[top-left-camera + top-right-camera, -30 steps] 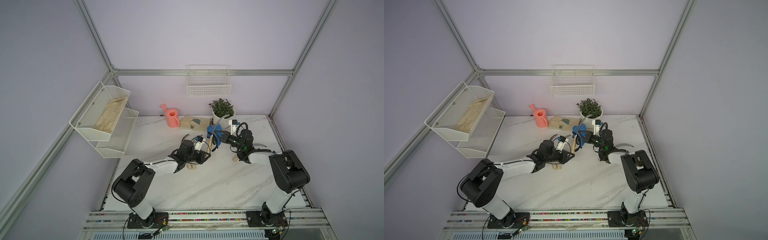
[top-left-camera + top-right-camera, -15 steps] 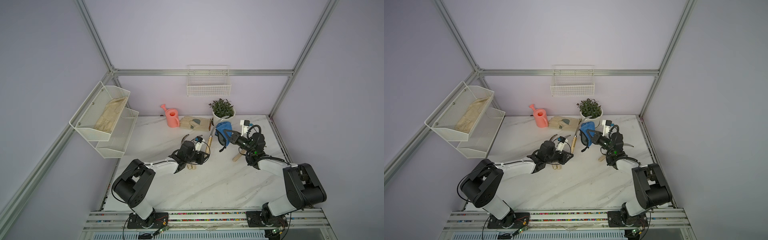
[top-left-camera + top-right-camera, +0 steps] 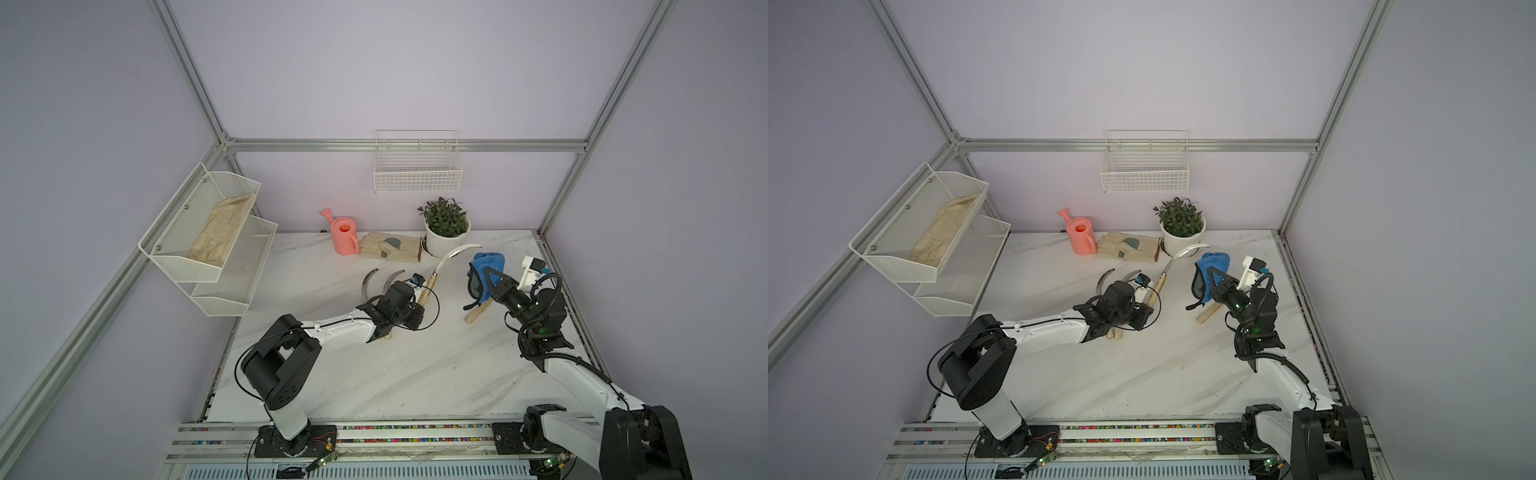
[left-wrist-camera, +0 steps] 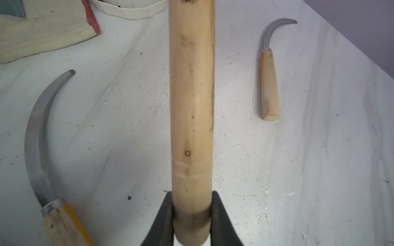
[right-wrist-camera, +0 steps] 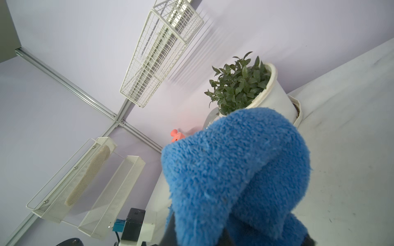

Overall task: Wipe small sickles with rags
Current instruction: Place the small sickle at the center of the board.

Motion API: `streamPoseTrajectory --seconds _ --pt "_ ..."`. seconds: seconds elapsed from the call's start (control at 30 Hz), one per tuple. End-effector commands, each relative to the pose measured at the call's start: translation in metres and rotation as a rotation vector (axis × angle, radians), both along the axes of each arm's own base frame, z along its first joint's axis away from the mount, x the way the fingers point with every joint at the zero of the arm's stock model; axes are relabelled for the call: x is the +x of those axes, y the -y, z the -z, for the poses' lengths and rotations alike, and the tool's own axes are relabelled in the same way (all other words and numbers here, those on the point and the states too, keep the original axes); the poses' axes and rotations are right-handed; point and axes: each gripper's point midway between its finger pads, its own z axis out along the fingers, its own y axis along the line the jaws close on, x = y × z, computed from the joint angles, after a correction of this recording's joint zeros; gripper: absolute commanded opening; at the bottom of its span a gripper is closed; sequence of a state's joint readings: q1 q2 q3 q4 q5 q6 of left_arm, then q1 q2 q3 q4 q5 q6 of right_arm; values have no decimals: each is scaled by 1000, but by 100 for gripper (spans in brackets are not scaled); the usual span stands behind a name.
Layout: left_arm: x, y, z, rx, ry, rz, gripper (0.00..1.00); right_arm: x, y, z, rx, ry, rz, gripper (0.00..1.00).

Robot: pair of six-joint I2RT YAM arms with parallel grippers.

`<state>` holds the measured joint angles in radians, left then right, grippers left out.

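The 2 black-and-white arms reach forward over the table. The left gripper [image 4: 191, 209], stretched out low, is clamped on a pale-handled, grey-bladed sickle [image 3: 451, 255]. The right gripper [image 3: 486, 281], raised on a bent wrist, pinches a blue plush cloth [image 3: 491, 262]

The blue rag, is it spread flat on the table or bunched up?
Bunched up. The blue rag is gripped in the right end effector and droops in thick folds over it, not laid flat.
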<state>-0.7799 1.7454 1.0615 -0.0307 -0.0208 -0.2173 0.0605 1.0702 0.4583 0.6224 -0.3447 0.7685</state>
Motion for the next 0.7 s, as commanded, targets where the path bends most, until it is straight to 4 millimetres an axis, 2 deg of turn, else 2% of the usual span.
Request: streamPoseTrajectory --seconds 0.0,0.13,0.23,0.4,0.57,0.67 --pt "14 10 3 113 46 15 0 -2 14 12 -37 -42 77 0" --pt "29 16 23 190 18 1 0 -7 21 14 -53 -50 117 0" --pt "36 29 29 208 1 33 0 -10 25 11 -70 -54 137 0" --pt "36 50 40 229 -26 122 0 -12 31 13 -90 -66 174 0" --pt "33 62 42 275 -11 174 0 2 28 26 -116 -105 153 0" --pt "33 69 51 301 -25 196 0 18 19 34 -126 -132 108 0"
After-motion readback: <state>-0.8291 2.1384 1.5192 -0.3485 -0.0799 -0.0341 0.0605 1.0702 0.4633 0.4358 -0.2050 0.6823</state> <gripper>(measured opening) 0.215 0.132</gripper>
